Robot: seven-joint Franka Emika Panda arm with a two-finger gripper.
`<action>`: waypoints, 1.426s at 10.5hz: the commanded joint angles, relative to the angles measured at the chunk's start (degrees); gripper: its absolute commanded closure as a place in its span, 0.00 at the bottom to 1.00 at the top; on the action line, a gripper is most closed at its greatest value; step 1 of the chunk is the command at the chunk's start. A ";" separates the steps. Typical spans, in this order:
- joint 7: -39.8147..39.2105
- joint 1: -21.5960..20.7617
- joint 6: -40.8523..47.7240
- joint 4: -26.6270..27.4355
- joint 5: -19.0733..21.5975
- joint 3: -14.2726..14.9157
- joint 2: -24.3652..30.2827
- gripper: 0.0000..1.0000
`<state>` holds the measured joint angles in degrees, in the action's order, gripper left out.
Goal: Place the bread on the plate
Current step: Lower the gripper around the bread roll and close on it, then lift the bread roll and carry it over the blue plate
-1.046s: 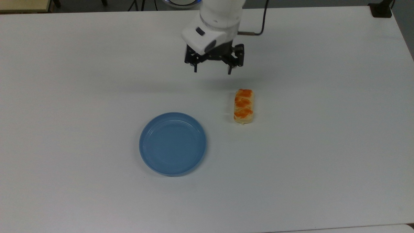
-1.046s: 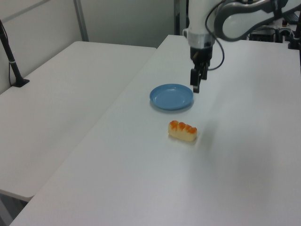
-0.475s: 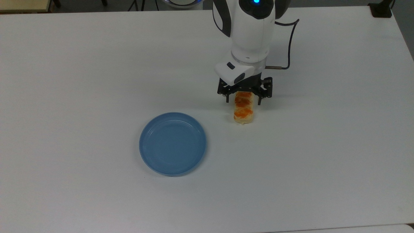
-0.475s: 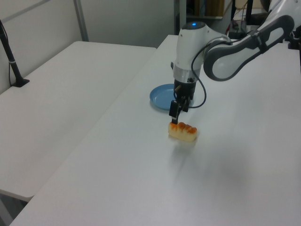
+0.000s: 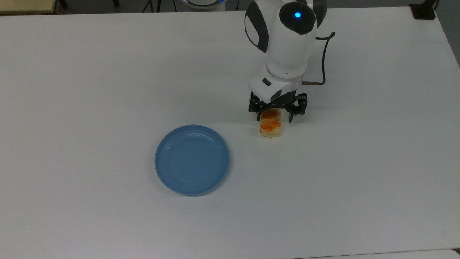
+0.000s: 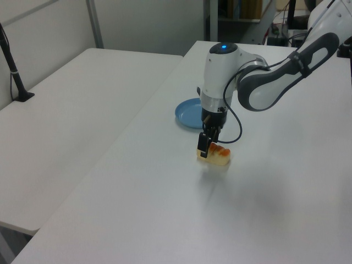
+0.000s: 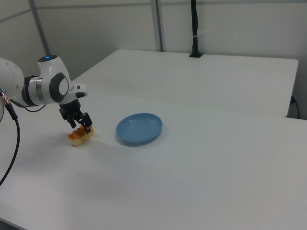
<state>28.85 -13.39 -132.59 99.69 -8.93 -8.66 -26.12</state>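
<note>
While apparently untouched, the bread (image 5: 270,125) sits between the spread gripper (image 5: 274,118) fingers.

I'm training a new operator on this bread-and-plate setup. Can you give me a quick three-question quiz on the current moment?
1. True or false: the bread already lies on the plate.
2. In the top view, the plate lies to which side of the bread: A) lower left, B) upper right, C) directly above?
3. How does the gripper stand relative to the bread?

Key: 1. False; it rests on the white table. 2. A. 3. Open, lowered over the bread with one finger on each long side.
</note>
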 commanded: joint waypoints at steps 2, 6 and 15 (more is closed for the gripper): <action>1.30 -0.23 -1.26 0.94 -3.38 0.40 -0.16 0.41; 0.60 2.65 2.67 -1.15 -2.94 0.40 1.16 0.53; -13.47 16.99 6.92 -17.31 -3.47 1.10 -5.40 0.53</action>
<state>16.40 2.91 -125.65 88.25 -11.79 -7.84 -26.37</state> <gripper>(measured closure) 0.529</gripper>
